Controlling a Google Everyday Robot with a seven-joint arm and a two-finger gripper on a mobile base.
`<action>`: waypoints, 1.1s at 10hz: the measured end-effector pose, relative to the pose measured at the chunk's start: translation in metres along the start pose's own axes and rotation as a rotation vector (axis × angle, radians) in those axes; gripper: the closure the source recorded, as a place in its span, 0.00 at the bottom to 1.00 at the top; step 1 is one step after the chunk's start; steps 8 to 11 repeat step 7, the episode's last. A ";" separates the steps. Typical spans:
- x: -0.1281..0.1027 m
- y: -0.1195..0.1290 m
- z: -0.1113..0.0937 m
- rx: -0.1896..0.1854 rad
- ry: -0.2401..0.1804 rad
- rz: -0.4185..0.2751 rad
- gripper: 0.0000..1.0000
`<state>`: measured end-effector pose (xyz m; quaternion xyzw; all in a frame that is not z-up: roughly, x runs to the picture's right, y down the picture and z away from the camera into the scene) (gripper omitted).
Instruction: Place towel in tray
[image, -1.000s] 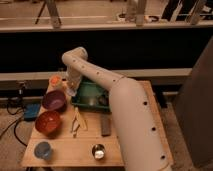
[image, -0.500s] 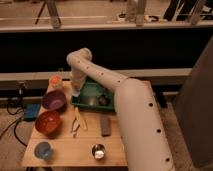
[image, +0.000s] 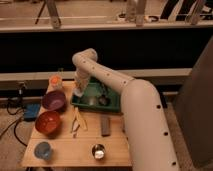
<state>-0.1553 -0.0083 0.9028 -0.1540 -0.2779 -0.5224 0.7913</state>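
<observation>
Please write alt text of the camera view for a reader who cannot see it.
A white robot arm reaches over a wooden table, its gripper at the left end of a dark-green tray. Left of the tray sit a purple bowl and a red bowl.

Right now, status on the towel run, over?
Gripper low over left edge of green tray. Towel not clearly seen. Purple bowl sits beside, apart.

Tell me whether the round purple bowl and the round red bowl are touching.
Cannot tell. In the camera view the purple bowl sits just behind the red bowl, rims meeting or overlapping in line of sight. The tool is over the tray's left edge.
</observation>
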 end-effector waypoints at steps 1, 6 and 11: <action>0.001 0.002 0.000 0.009 -0.004 0.008 0.33; 0.003 0.011 -0.006 0.017 -0.017 0.034 0.38; 0.003 0.014 -0.004 0.023 -0.023 0.045 0.50</action>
